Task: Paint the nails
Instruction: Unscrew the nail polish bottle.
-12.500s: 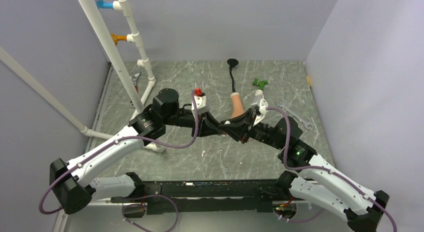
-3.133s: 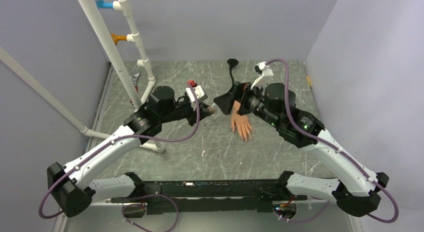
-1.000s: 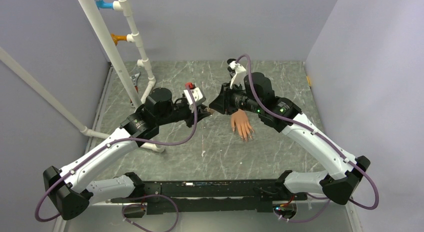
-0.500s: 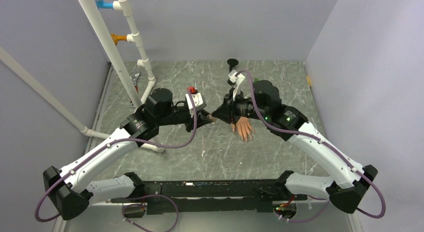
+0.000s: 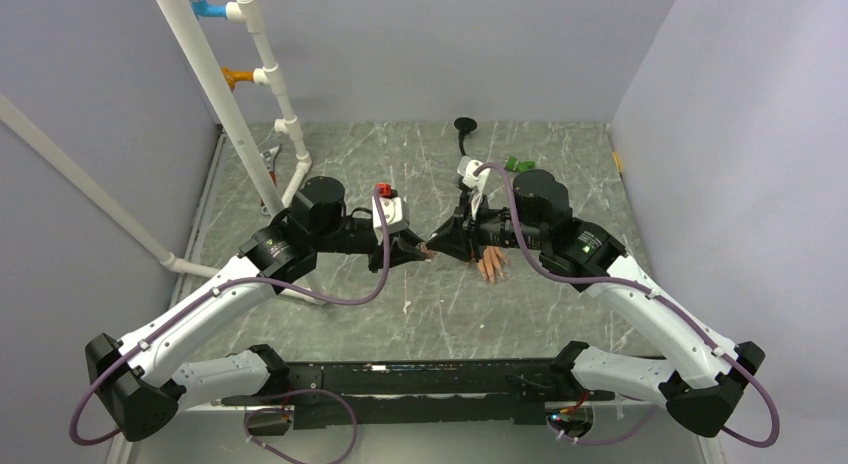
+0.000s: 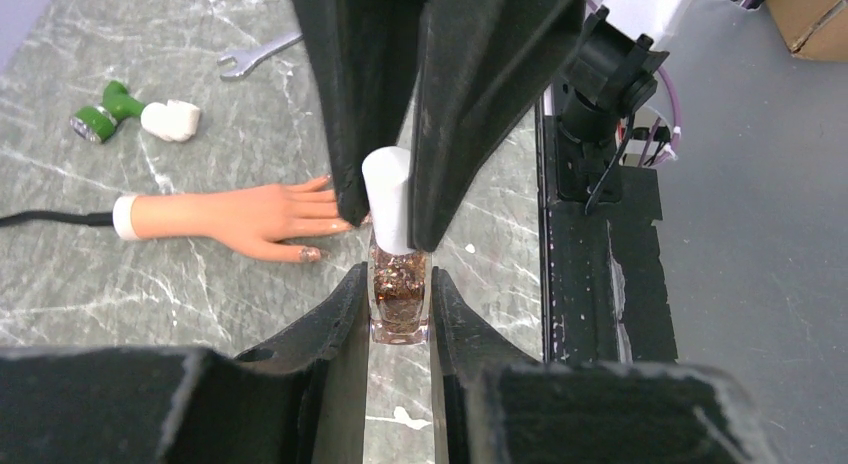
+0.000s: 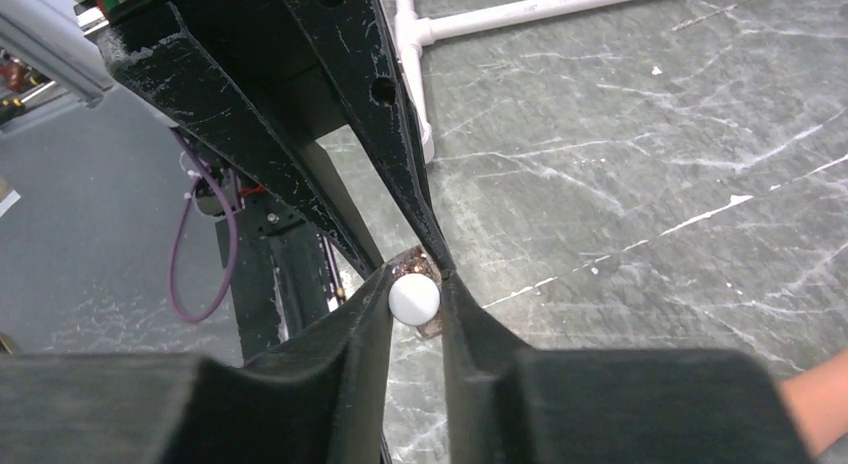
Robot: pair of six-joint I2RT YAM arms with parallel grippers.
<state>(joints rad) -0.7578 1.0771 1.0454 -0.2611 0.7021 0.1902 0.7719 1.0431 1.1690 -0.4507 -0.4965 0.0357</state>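
Left gripper (image 6: 398, 279) jaws clamp your polish bottle (image 6: 399, 314); right gripper (image 7: 415, 284) jaws seemingly pinch its cap (image 7: 414, 298). A skewed twist could spill polish onto the mannequin hand (image 6: 250, 219) beside the bottle.

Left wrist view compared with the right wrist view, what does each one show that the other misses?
Only left wrist: the mannequin hand laid out with its nails, a wrench, a green-and-white part. Only right wrist: a white pipe. Both: the left tool clamping the bottle and the right tool closed on its white cap.
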